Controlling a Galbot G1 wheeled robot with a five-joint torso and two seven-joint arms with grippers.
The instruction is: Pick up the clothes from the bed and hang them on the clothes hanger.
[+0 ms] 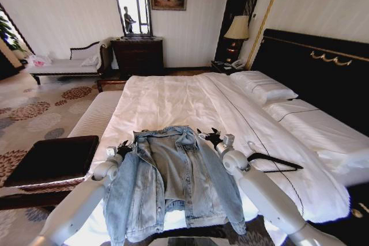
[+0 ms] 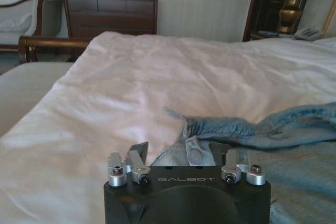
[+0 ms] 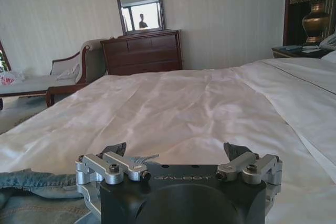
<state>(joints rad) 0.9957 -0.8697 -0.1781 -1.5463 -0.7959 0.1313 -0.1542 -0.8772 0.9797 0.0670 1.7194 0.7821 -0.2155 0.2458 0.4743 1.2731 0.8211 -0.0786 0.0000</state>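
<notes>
The clothes, a light-blue denim jacket, lie spread open on the near end of the bed, collar pointing toward the far end. My left gripper is open at the jacket's left shoulder; in the left wrist view this gripper has the jacket's edge between its spread fingers. My right gripper is open just off the right shoulder; in the right wrist view the same gripper has only white sheet ahead, with denim beside it. The black clothes hanger lies on the sheet beside my right arm.
A dark low table and a pale upholstered bench stand along the bed's left side. Pillows and the black headboard are on the right. A dresser with mirror, a chaise and a lamp line the far wall.
</notes>
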